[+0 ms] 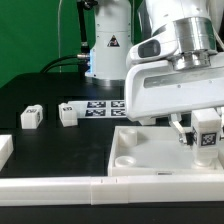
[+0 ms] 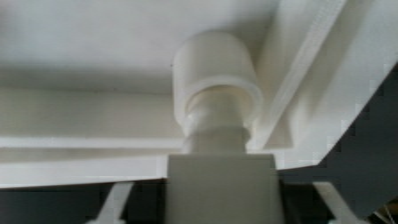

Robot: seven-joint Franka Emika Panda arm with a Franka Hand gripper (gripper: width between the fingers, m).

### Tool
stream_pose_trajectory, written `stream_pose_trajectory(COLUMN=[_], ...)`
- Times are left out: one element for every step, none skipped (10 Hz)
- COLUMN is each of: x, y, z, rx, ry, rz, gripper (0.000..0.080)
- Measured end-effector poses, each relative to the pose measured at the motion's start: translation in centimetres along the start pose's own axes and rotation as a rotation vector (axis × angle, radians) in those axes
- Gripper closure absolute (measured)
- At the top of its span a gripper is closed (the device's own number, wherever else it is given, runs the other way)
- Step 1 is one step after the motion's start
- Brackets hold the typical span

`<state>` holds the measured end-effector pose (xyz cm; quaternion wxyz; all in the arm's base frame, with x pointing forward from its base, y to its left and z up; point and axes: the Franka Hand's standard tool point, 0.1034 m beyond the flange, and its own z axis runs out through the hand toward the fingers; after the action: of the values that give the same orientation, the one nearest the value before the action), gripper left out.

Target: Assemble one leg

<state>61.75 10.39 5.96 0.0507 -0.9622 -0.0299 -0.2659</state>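
My gripper [image 1: 204,138] is shut on a leg [image 1: 207,126], a small white block with a black-and-white tag, and holds it upright over the right corner of the large white panel [image 1: 140,150]. In the wrist view the leg [image 2: 221,80] runs away from my gripper [image 2: 224,205], with its rounded end in the mouth of the round socket at the panel's corner. I cannot tell whether it sits all the way in. Two more legs [image 1: 31,117] [image 1: 68,114] lie on the black table at the exterior view's left.
The marker board [image 1: 103,106] lies behind the panel. A long white bar [image 1: 60,186] runs along the front edge and another white part [image 1: 4,150] sits at the far left. The arm's white body fills the upper right.
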Motion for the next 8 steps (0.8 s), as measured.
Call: stream_pose_trajectory(x=[-0.2,-0.4,-0.6,-1.1,-1.6,-1.8,-1.8,-1.8], y=[-0.1,-0.2,-0.1,0.0,0.1,0.1,0.1,0.1], z=[0.0,0.1,0.1,0.3,0.4,0.4,0.5,0.5], rx=[0.001,-0.001,-0.003,-0.006,-0.010,-0.010,-0.008,-0.008], ry=[-0.001,0.004,0.014,0.017,0.024,0.014,0.010,0.008], rz=[-0.002,-0.003,-0.003,-0.003,-0.004,-0.004,-0.004,-0.004], gripper=[0.0508,0.0508,0.0508,0.0508,0.0508,0.0508,0.0508,0.0503])
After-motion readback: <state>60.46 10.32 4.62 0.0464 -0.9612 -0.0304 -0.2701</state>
